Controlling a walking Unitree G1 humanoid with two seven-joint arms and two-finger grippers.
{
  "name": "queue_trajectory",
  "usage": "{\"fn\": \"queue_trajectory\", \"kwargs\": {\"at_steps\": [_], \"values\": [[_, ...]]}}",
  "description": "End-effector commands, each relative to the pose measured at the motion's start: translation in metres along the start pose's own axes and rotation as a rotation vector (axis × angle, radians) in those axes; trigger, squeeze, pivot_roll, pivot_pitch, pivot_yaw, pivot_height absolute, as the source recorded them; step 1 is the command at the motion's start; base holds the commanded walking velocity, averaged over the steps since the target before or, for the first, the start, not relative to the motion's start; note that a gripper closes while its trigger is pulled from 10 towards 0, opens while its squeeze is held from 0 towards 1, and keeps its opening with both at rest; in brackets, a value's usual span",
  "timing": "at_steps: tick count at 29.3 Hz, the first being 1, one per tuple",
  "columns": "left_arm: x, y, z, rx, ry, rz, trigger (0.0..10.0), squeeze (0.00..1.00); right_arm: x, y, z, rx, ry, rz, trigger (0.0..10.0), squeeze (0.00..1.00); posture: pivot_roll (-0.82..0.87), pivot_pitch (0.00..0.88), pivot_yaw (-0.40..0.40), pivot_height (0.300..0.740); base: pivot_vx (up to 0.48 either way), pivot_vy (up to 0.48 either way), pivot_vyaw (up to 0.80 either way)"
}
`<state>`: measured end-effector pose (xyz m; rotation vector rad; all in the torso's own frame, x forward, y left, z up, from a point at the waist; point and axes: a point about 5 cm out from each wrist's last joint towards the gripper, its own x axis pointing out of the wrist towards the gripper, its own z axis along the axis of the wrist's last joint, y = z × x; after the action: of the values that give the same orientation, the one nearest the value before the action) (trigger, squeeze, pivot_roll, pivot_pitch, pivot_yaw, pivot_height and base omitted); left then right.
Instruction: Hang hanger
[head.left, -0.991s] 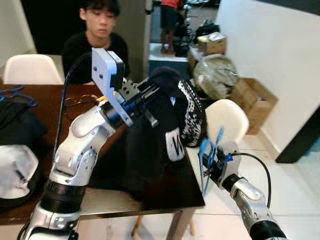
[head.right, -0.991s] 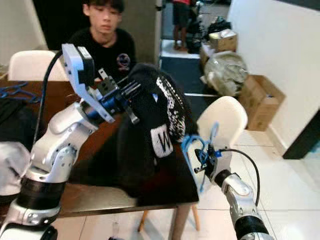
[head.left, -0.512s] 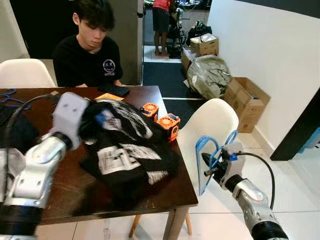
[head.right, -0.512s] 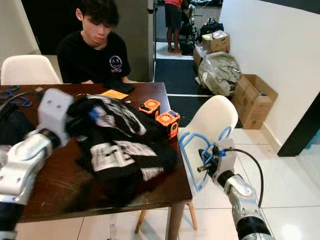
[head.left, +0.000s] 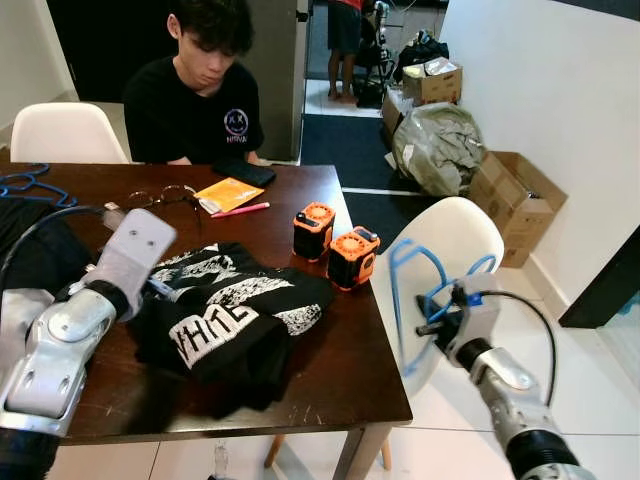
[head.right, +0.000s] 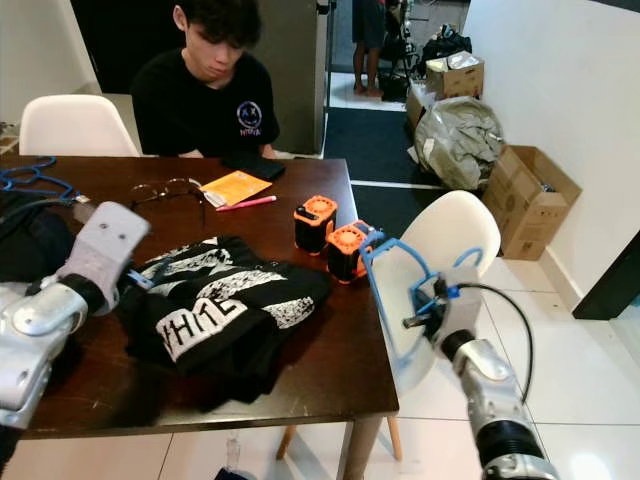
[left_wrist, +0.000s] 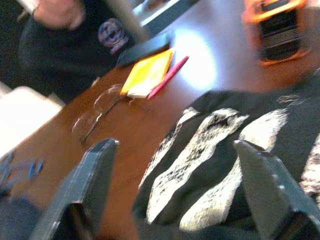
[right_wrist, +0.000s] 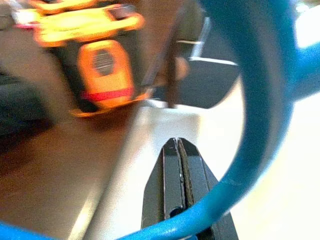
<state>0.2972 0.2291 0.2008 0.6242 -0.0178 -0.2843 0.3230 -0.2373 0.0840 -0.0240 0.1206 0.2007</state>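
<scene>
A black T-shirt with white print (head.left: 232, 318) lies crumpled on the dark wooden table (head.left: 340, 360). My left gripper (left_wrist: 175, 147) hovers just over the shirt's left edge, open, with nothing between its fingers (left_wrist: 97, 170). My right gripper (head.left: 434, 326) is off the table's right side, in front of the white chair (head.left: 455, 240). It is shut on a blue plastic hanger (head.left: 410, 290), which stands upright with its hook toward the chair. In the right wrist view the hanger's blue bar (right_wrist: 260, 100) crosses in front of the closed fingers (right_wrist: 175, 170).
Two orange and black devices (head.left: 313, 230) (head.left: 352, 257) stand near the table's right edge. A person in a black shirt (head.left: 200, 95) sits at the far side, with glasses (head.left: 165, 195), a yellow pad (head.left: 228, 192) and blue hangers (head.left: 25, 185). Cardboard boxes (head.left: 515, 200) line the right wall.
My left arm came down from holding the shirt high, set it on the table and opened off it. The right gripper keeps the hanger beside the chair. The camera shifted.
</scene>
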Motion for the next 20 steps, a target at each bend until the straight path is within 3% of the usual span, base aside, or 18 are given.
{"fn": "queue_trajectory", "kwargs": {"at_steps": [1, 2, 3, 4, 5, 6, 7, 9, 10, 12, 13, 14, 15, 17, 19, 20], "values": [[-0.005, -0.010, 0.006, 0.020, -0.008, -0.135, 10.0, 1.00, 0.002, -0.010, 0.011, -0.046, -0.006, -0.055, 10.0, 0.00, 0.03, 0.000, -0.051, 0.740, 0.000, 0.000, 0.00], [-0.008, -0.011, 0.023, -0.031, -0.097, -0.180, 10.0, 1.00, 0.004, -0.022, 0.026, -0.123, -0.014, -0.134, 10.0, 0.00, 0.04, 0.000, -0.051, 0.740, 0.000, 0.000, 0.00], [-0.008, -0.011, 0.023, -0.031, -0.097, -0.180, 10.0, 1.00, 0.004, -0.022, 0.026, -0.123, -0.014, -0.134, 10.0, 0.00, 0.04, 0.000, -0.051, 0.740, 0.000, 0.000, 0.00], [-0.010, -0.010, 0.041, -0.094, -0.216, -0.195, 10.0, 1.00, 0.007, -0.030, 0.040, -0.196, -0.021, -0.199, 10.0, 0.00, 0.04, 0.000, -0.051, 0.740, 0.000, 0.000, 0.00], [-0.010, -0.010, 0.041, -0.094, -0.216, -0.195, 10.0, 1.00, 0.007, -0.030, 0.040, -0.196, -0.021, -0.199, 10.0, 0.00, 0.04, 0.000, -0.051, 0.740, 0.000, 0.000, 0.00], [-0.010, -0.011, 0.058, -0.214, -0.351, -0.183, 10.0, 0.00, 0.011, -0.032, 0.054, -0.274, -0.032, -0.240, 10.0, 0.00, 0.04, 0.000, -0.053, 0.740, 0.000, 0.000, 0.00], [-0.011, -0.011, 0.070, -0.335, -0.456, -0.166, 10.0, 0.00, 0.014, -0.032, 0.064, -0.331, -0.044, -0.257, 10.0, 0.00, 0.04, 0.000, -0.053, 0.740, 0.000, 0.000, 0.00], [-0.011, -0.011, 0.070, -0.335, -0.456, -0.166, 10.0, 0.00, 0.014, -0.032, 0.064, -0.331, -0.044, -0.257, 10.0, 0.00, 0.04, 0.000, -0.053, 0.740, 0.000, 0.000, 0.00], [-0.011, -0.011, 0.075, -0.406, -0.511, -0.162, 10.0, 0.00, 0.015, -0.030, 0.069, -0.360, -0.051, -0.259, 10.0, 0.00, 0.04, 0.000, -0.053, 0.740, 0.000, 0.000, 0.00], [-0.011, -0.011, 0.075, -0.406, -0.511, -0.162, 10.0, 0.00, 0.015, -0.030, 0.069, -0.360, -0.051, -0.259, 10.0, 0.00, 0.04, 0.000, -0.053, 0.740, 0.000, 0.000, 0.00], [-0.003, -0.022, 0.069, -0.532, -0.518, -0.145, 10.0, 0.00, 0.019, -0.022, 0.084, -0.352, -0.120, -0.247, 10.0, 0.00, 0.05, 0.000, -0.056, 0.740, 0.000, 0.000, 0.00], [-0.003, -0.022, 0.069, -0.532, -0.518, -0.145, 10.0, 0.00, 0.019, -0.022, 0.084, -0.352, -0.120, -0.247, 10.0, 0.00, 0.05, 0.000, -0.056, 0.740, 0.000, 0.000, 0.00], [0.002, -0.034, 0.065, -0.695, -0.558, -0.148, 10.0, 0.00, 0.022, -0.013, 0.102, -0.338, -0.202, -0.221, 10.0, 0.00, 0.03, 0.000, -0.053, 0.740, 0.000, 0.000, 0.00], [0.002, -0.034, 0.065, -0.695, -0.558, -0.148, 10.0, 0.00, 0.022, -0.013, 0.102, -0.338, -0.202, -0.221, 10.0, 0.00, 0.03, 0.000, -0.053, 0.740, 0.000, 0.000, 0.00], [0.004, -0.045, 0.065, -0.906, -0.660, -0.188, 10.0, 0.00, 0.022, 0.000, 0.129, -0.308, -0.322, -0.174, 10.0, 0.00, 0.03, 0.000, -0.051, 0.740, 0.000, 0.000, 0.00], [0.004, -0.045, 0.065, -0.906, -0.660, -0.188, 10.0, 0.00, 0.022, 0.000, 0.129, -0.308, -0.322, -0.174, 10.0, 0.00, 0.03, 0.000, -0.051, 0.740, 0.000, 0.000, 0.00]]}}
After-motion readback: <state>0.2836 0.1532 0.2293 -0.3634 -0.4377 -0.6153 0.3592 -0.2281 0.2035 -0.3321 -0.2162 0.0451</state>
